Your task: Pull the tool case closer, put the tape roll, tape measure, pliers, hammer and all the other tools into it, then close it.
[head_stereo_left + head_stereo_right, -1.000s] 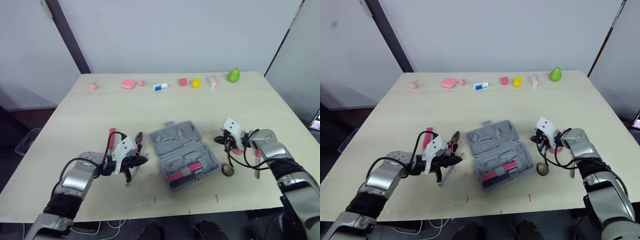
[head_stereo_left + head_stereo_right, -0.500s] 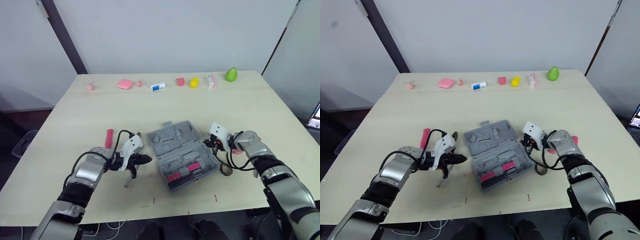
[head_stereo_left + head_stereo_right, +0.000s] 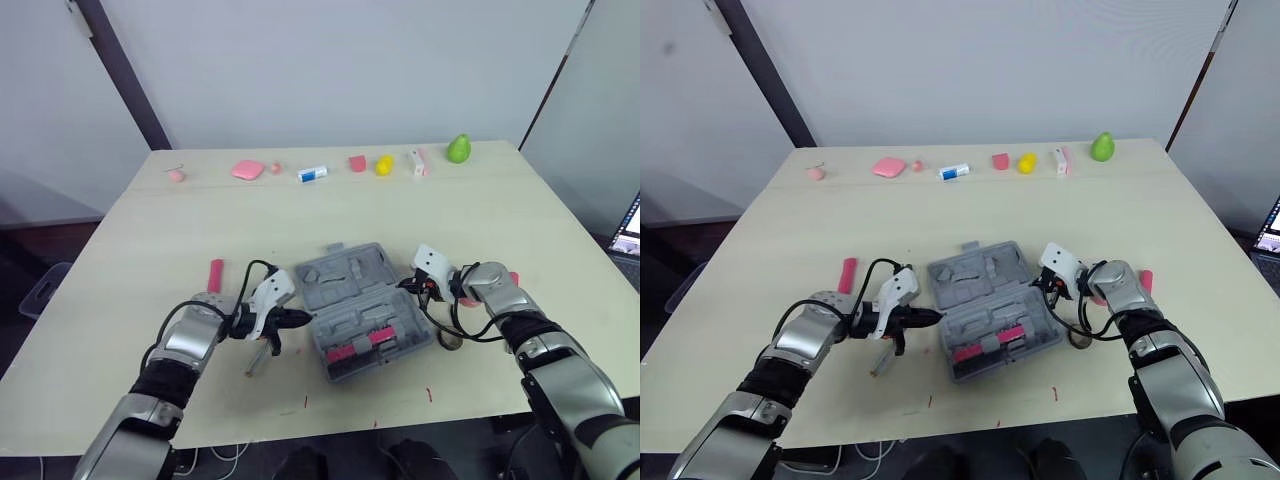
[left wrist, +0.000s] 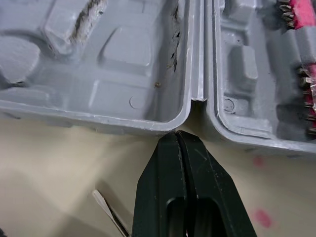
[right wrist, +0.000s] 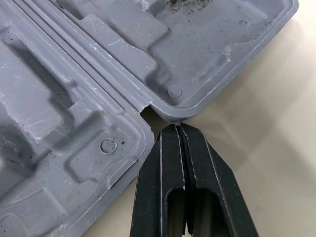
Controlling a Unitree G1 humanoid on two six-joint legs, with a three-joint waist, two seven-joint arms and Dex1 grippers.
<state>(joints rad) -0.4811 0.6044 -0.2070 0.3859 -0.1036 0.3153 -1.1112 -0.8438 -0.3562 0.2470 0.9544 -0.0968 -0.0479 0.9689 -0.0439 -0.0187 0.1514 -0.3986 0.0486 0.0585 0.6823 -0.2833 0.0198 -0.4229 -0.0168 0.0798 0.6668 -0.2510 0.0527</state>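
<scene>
No lettering, label, brand or number can be read on the tool case (image 3: 350, 276) or elsewhere.

A wide bench (image 3: 150, 240) of pale wood stands in front of a plain white wall (image 3: 340, 70). A dark post (image 3: 120, 75) leans across the wall on the left, and a thin dark strip (image 3: 560, 75) slants down it on the right. A faint seam (image 3: 520, 180) runs across the bench near its far edge. The floor (image 3: 25, 250) to the left is dark, with a clear plastic bin (image 3: 38, 288) on it. The light is even and soft.
</scene>
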